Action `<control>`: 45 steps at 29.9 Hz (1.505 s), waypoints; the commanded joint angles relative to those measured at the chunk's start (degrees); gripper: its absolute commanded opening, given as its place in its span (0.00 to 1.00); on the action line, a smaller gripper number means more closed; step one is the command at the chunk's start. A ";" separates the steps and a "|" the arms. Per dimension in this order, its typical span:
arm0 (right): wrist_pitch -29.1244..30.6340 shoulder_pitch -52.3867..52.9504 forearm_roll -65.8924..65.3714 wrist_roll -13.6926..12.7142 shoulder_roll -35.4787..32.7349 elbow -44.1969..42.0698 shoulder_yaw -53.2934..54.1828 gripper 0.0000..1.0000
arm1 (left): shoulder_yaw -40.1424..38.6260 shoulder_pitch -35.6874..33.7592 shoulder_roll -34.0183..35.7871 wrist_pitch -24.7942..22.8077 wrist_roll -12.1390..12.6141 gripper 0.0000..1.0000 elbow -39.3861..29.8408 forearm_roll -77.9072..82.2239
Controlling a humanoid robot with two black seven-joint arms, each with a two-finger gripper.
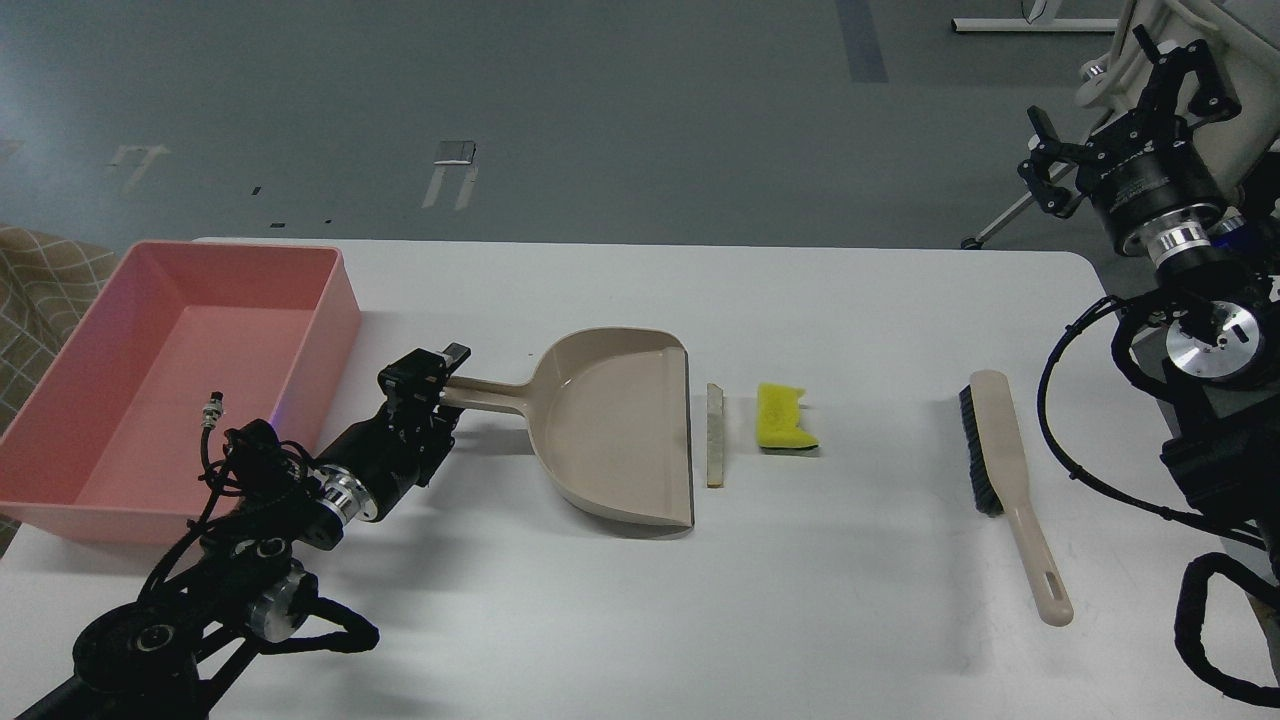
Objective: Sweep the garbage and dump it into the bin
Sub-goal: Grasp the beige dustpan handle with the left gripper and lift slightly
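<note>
At lower left the left tool [432, 385] is clamped on the beige plastic dustpan's [620, 430] handle, the shallow pink plastic bin [60, 480] beside it, while thin white slice [714, 435], yellow sponge [784, 417] and beige brush [1003, 470] lie rightward on the white worktop [850, 620]; the right tool [1100, 110], upper right, is spread apart.

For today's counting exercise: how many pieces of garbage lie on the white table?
2. The thin bread-like slice lies just right of the dustpan's open edge. The yellow sponge lies a little further right, apart from it. Nothing seems hidden.
</note>
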 commanded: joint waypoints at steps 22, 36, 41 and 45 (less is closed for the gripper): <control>0.00 -0.31 -0.01 0.00 -0.03 -0.15 0.00 1.00 | 2.43 -1.86 0.04 0.03 -0.17 0.41 2.12 0.18; -0.08 -0.31 -0.01 0.09 -0.03 -0.24 0.00 1.00 | 2.43 -1.95 0.13 0.03 -0.17 0.27 2.03 0.18; -0.08 -0.31 0.08 0.09 -0.03 -0.15 0.00 1.00 | 2.43 -2.04 0.13 0.03 -0.78 0.24 1.68 0.27; -0.08 -0.31 0.08 0.09 -0.03 -0.15 0.00 1.00 | 2.43 -2.48 0.22 0.03 -0.96 0.23 1.68 0.27</control>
